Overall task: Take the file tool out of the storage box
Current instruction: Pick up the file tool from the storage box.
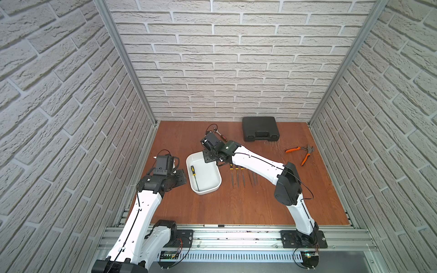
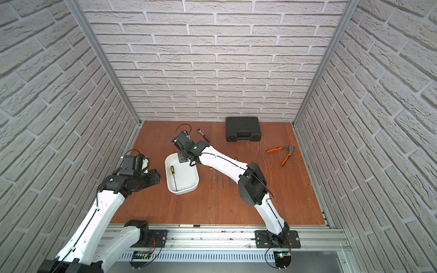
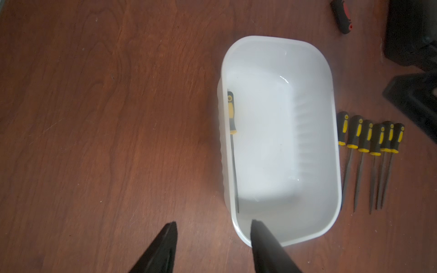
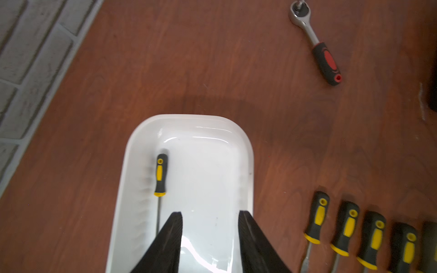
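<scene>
1. The counter [image 1: 212,208] is reddish wood. A closed black tool case [image 1: 260,128] sits at its far edge, well apart from the work.
2. The storage box [image 1: 209,189] stands between the two arms. Its smooth white walls look slick, and it seems light enough to slide if nudged.
3. The right hand [image 4: 210,214] hovers over the box with its jaws apart and empty. The left hand [image 3: 214,222] hangs just beside the box, also spread with nothing in it.
4. A row of files [image 1: 242,176] lies on the counter just beside the box, on the right arm's side.
5. The file tool [image 4: 159,196] lies flat inside the box along the long wall on the left arm's side, handle toward the far end. It looks light and stiff. The thin steel shaft is probably hard to pinch off the floor, so the thicker black-and-yellow handle seems the better hold. One finger would need room between handle and wall.
</scene>
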`<state>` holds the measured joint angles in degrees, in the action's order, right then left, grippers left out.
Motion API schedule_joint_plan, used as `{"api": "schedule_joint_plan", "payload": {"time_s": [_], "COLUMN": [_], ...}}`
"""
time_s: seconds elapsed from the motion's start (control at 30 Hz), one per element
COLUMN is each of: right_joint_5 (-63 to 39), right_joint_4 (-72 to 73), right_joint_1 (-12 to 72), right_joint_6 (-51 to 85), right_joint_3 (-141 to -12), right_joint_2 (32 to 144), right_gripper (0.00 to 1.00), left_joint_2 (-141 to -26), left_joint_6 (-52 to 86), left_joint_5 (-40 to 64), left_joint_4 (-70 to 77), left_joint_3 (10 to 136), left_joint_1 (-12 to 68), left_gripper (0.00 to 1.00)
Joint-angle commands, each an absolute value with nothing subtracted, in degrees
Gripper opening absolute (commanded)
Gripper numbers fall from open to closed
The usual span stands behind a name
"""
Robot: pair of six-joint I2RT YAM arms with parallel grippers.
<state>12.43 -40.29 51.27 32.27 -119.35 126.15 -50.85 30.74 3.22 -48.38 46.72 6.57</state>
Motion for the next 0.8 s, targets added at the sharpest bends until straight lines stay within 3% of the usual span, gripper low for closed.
{"api": "schedule_joint_plan", "payload": {"time_s": [0.0, 0.47, 0.77], "right_joint_5": [7.7, 2.1, 1.1], "right_joint_4": [-36.7, -36.6, -37.0], "right_joint_1": [53.5, 53.6, 53.7], "right_joint_6": [33.3, 36.4, 36.5], "right_joint_3": [-120.6, -129.9, -131.9], "right_joint_2": [129.4, 143.3, 146.5], "right_gripper": [0.44, 0.46, 0.46], "left_joint_2": [-49.9, -49.5, -49.6], "left_joint_6": [31.3, 31.1, 31.0], "left_joint_5": [2.6, 2.4, 2.3], "left_joint_4": [-48.2, -48.9, -49.0], "left_joint_3": [46.7, 46.8, 46.7], "left_joint_1": [6.8, 6.2, 6.1], "left_gripper": [0.56, 0.57, 0.57]}}
